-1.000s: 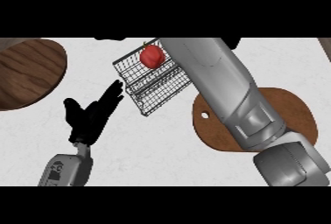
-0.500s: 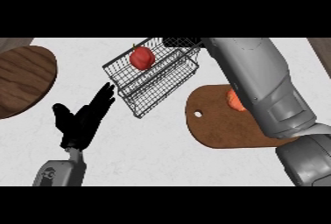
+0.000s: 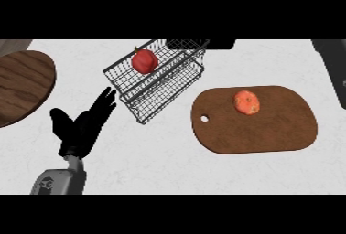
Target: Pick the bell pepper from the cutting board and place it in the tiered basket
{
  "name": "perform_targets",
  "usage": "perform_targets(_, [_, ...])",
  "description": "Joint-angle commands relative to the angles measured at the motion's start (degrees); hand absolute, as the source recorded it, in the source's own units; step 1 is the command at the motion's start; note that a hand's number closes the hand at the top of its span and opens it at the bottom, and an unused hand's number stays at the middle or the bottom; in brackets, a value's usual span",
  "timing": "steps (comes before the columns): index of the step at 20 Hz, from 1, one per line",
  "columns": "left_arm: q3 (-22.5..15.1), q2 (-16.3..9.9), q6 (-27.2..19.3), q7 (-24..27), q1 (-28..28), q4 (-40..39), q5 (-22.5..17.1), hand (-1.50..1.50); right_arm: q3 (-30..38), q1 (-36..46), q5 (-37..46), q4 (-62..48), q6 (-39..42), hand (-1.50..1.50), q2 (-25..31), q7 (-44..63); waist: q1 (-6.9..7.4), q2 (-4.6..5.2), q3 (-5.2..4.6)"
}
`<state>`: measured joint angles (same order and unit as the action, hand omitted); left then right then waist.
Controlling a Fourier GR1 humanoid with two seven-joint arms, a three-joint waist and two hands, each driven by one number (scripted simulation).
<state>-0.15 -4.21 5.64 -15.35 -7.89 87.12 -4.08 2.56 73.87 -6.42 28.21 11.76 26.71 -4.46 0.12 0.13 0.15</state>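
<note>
The red bell pepper (image 3: 144, 61) lies in the upper tier of the wire tiered basket (image 3: 162, 89), which stands at the back of the counter, left of centre. The brown cutting board (image 3: 270, 128) lies to the right of the basket, with an orange-red round fruit (image 3: 247, 101) on its upper part. My left hand (image 3: 82, 125) is open, fingers straight and pointing up-right toward the basket's lower left corner, not touching it. Of the right arm only a dark grey strip (image 3: 332, 68) shows at the right edge; its hand is out of view.
A round dark wooden board (image 3: 20, 89) lies at the left edge. A black flat object (image 3: 200, 44) sits just behind the basket at the top. White counter (image 3: 169, 160) stretches along the front.
The right arm has pulled away from the basket to the right edge, uncovering the cutting board and the fruit on it. The pepper stays in the basket. The left hand has hardly moved.
</note>
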Motion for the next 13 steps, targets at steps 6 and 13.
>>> perform_targets(6, [-0.97,0.2,1.36,1.42,1.25,1.88,-0.15,0.0,2.78,-6.34,0.37,-6.07,20.36,-1.5,17.78,-9.93,1.45,0.55,-0.09])
perform_targets(13, [-1.24,0.4,1.63,0.61,-1.08,0.6,-0.06,0.0,5.16,-8.03,1.34,-12.05,27.42,-1.5,25.6,-17.61,2.59,1.1,0.01])
